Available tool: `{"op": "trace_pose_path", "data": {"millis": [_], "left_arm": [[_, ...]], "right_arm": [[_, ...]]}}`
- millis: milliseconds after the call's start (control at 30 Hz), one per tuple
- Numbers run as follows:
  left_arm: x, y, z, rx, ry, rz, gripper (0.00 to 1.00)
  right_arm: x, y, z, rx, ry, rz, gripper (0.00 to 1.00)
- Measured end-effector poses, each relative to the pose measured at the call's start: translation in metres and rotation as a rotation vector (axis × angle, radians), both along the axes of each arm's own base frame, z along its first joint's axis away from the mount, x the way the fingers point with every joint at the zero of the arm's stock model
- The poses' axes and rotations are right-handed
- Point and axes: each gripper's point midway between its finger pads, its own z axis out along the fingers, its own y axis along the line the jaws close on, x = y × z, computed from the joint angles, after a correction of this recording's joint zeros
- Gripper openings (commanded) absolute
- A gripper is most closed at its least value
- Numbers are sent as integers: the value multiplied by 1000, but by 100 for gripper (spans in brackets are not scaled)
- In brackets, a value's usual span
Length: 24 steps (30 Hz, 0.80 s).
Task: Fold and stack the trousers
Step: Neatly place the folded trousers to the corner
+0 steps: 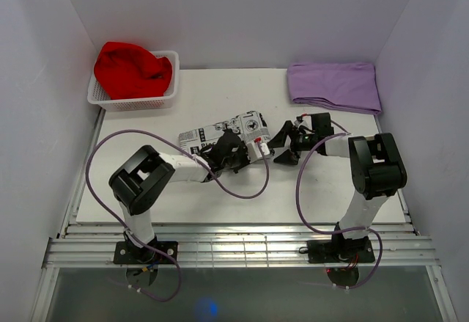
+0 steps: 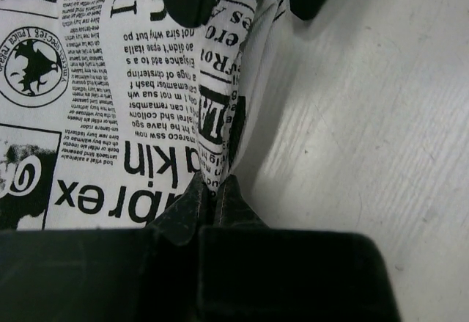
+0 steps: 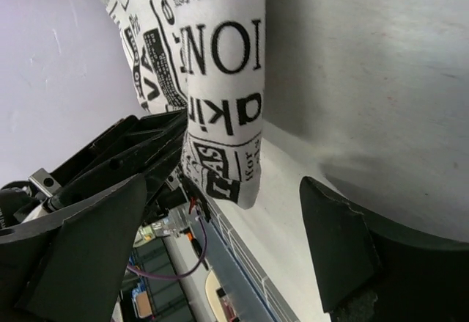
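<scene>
trousers [image 1: 227, 127], white cloth printed all over with black newspaper text and pictures.

Location: centre of the overhead view, lying on the white counter [image 1: 176, 205] between the two arms, well apart from both back corners.

Condition: gathered into a short, compact bundle of several layers rather than laid out full length. The near-right end is partly hidden under the arms, so the exact number of folds cannot be told.

left fingers [image 2: 183, 216]: pressed together at the bottom centre of the left wrist view, pinching a raised ridge of the printed cloth at its edge, beside bare counter.

right fingers [image 3: 337, 241]: spread wide at lower left and lower right of the right wrist view. A narrow end of the printed cloth sits in the gap between them, and neither finger appears to press on it.

Other items: red cloth [image 1: 132, 69] heaped in a white basket [image 1: 132, 104], upper left of the overhead view. Lilac cloth [image 1: 333, 86], folded flat, upper right.

Progress: folding looks well advanced, judging by how short and thick the bundle is. The pinched ridge suggests that one more fold or a tidying of the edge is in hand. Stacking is not yet done, since the bundle lies by itself mid-counter. The folded lilac cloth seems the likely place for it, but the pictures do not settle that.
</scene>
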Motion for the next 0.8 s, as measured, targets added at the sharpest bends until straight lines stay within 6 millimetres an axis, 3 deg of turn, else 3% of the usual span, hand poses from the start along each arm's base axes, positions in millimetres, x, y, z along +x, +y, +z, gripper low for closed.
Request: {"op": "trace_pose_path", "data": {"millis": [133, 333, 533, 633, 800], "left_arm": [[9, -10, 2, -34, 32, 39, 0], [19, -24, 2, -81, 84, 93, 0], [32, -41, 2, -136, 143, 149, 0], [36, -47, 3, -154, 159, 165, 0], [38, -49, 2, -167, 181, 182, 0]], "right_arm": [[7, -2, -3, 4, 15, -61, 90], [32, 7, -13, 58, 37, -159, 90], [57, 18, -9, 93, 0, -253, 90], [64, 22, -3, 109, -22, -283, 98], [69, 25, -2, 111, -50, -318, 69]]}}
